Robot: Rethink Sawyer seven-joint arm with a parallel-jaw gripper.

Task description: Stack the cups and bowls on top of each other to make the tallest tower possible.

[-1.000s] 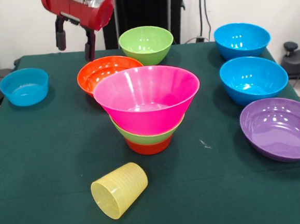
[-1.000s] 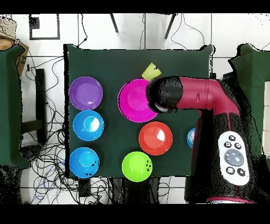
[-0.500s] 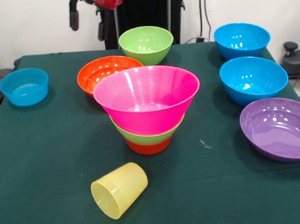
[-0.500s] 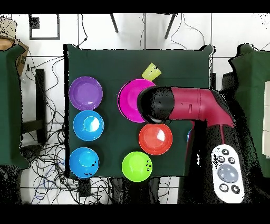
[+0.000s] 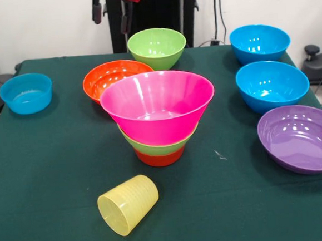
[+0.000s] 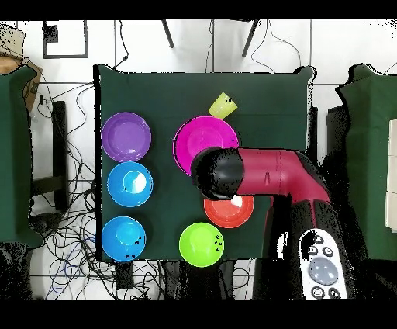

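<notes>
The tower (image 5: pixel 158 120) stands mid-table: a small orange bowl at the bottom, a lime green bowl on it, and a big pink bowl (image 5: pixel 157 101) on top. From overhead, the pink bowl (image 6: pixel 200 140) is partly covered by the arm's black head (image 6: pixel 219 172). The pale-yellow cup (image 5: pixel 128 204) lies on its side in front of the tower, and shows as the cup (image 6: pixel 223 104) from overhead. My gripper (image 5: pixel 111 14) hangs open and empty at the top edge, high above the gap between the pink bowl and the loose orange bowl (image 5: pixel 113 77).
Two large blue bowls (image 5: pixel 259 42) (image 5: pixel 271 84) and a purple bowl (image 5: pixel 302 138) line the right side. A small blue bowl (image 5: pixel 26 92) sits at the far left. The arm covers part of the orange bowl (image 6: pixel 233 213) in the overhead view.
The gripper has shifted back and right in the front view, from beside the orange bowl to the top edge. Overhead, the arm's head swung from the pink bowl's edge toward the orange bowl.
</notes>
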